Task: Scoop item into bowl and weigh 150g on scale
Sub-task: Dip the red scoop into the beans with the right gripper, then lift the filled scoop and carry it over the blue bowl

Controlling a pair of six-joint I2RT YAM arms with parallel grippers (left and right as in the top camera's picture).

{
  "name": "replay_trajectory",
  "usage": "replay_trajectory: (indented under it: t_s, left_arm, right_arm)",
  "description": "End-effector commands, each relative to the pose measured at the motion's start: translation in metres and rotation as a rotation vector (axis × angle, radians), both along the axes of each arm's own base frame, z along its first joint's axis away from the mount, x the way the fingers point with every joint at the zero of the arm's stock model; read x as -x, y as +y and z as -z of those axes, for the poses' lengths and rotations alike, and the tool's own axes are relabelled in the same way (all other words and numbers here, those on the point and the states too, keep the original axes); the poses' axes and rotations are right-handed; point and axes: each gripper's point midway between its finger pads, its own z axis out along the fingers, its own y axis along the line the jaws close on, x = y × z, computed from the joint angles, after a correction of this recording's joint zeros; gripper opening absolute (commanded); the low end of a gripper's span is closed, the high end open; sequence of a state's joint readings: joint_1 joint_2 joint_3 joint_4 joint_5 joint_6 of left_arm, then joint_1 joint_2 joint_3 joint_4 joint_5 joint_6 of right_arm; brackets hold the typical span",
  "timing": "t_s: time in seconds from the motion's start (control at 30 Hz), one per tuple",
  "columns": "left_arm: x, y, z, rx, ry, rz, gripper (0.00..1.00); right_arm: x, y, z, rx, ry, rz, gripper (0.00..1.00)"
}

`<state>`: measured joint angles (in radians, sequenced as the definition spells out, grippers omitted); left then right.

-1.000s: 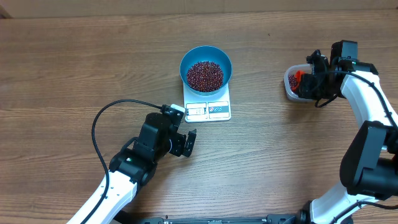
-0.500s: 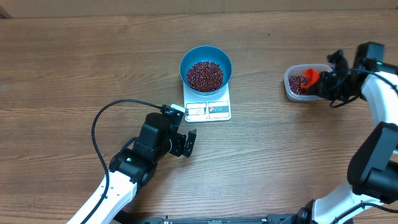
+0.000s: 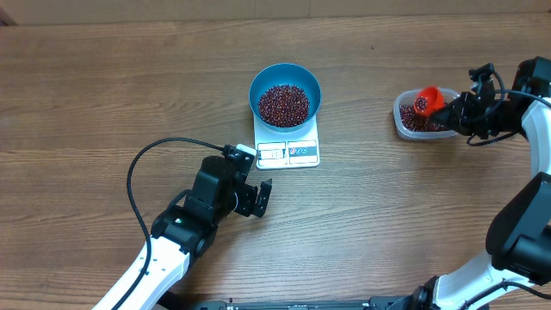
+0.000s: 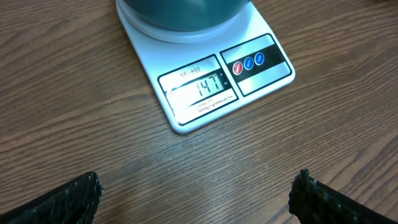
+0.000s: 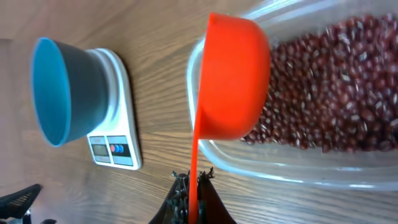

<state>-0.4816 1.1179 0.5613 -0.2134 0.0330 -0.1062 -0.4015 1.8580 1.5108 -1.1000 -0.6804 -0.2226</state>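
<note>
The blue bowl holds a heap of dark red beans and stands on the white scale. In the left wrist view the scale shows 147 on its display, with the bowl at the top edge. My left gripper is held open above the table just below the scale, nothing between its fingers. My right gripper is shut on the thin handle of a red scoop. The scoop hangs over the bean-filled tub, a few beans in it.
A clear plastic tub of beans stands at the right; its rim lies under the scoop, with more beans inside. A black cable loops over the table beside the left arm. Bare wood lies between scale and tub.
My right gripper has drawn back to the right, carrying the red scoop from the tub's left end toward its middle. The left arm, bowl and scale have not moved.
</note>
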Motion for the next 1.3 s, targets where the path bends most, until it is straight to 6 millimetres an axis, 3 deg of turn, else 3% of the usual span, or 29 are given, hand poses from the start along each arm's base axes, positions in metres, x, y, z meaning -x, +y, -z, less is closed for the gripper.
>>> replay_trajectory:
  t_s: [0.0, 0.13, 0.23, 0.4, 0.67, 0.87, 1.07, 1.27]
  left_arm:
    - [0.0, 0.003, 0.004, -0.001, 0.011, -0.019, 1.0]
    - [0.0, 0.003, 0.004, -0.001, 0.011, -0.019, 0.99]
    - [0.0, 0.003, 0.004, -0.001, 0.011, -0.019, 1.0]
    - [0.0, 0.003, 0.004, -0.001, 0.011, -0.019, 0.99]
    - [0.0, 0.003, 0.004, -0.001, 0.011, -0.019, 1.0]
    - [0.0, 0.003, 0.004, -0.001, 0.011, -0.019, 0.99]
    - [0.0, 0.003, 0.004, -0.001, 0.011, -0.019, 1.0]
    - [0.0, 0.003, 0.004, -0.001, 0.011, -0.019, 1.0]
  right_arm:
    - [-0.012, 0.012, -0.036, 0.006, -0.111, -0.051, 0.04]
    - [-0.015, 0.033, -0.06, -0.013, -0.179, -0.102, 0.04]
    - [-0.016, 0.053, -0.068, -0.013, -0.2, -0.151, 0.04]
    - [-0.017, 0.107, -0.076, -0.066, -0.239, -0.277, 0.04]
    - [-0.018, 0.191, -0.081, -0.054, -0.286, -0.423, 0.04]
    - [-0.016, 0.236, -0.078, 0.015, -0.321, -0.487, 0.04]
    - [-0.012, 0.261, -0.068, 0.14, -0.344, -0.524, 0.04]
    - [-0.013, 0.273, -0.063, 0.249, -0.374, -0.528, 0.04]
